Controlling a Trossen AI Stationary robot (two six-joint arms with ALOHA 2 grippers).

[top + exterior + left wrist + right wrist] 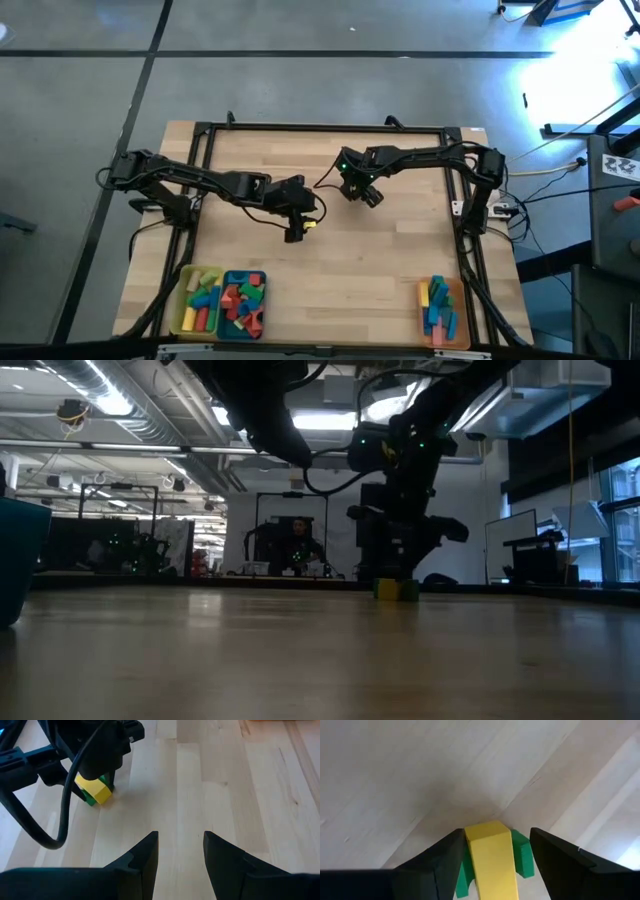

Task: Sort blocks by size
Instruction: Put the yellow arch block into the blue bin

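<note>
1. Right end effector [492,836]: fingers spread, down at mid-counter, straddling a yellow block [490,857]; whether the fingers press on it I cannot tell.
2. Green blocks [522,855] sit tight against both sides of the yellow one, resting on the counter [210,780].
3. Left end effector [181,840]: spread, empty, above bare wood near that cluster.
4. Other blocks [243,300] fill the yellow tray [180,318], teal tray [226,275] and orange tray [460,300] at the counter's edge.

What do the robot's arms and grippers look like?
Both arms, left arm and right arm, are dark, slim and jointed, with loose black cables. A green light glows on the right one. Each ends in two dark wedge-shaped fingers.
</note>
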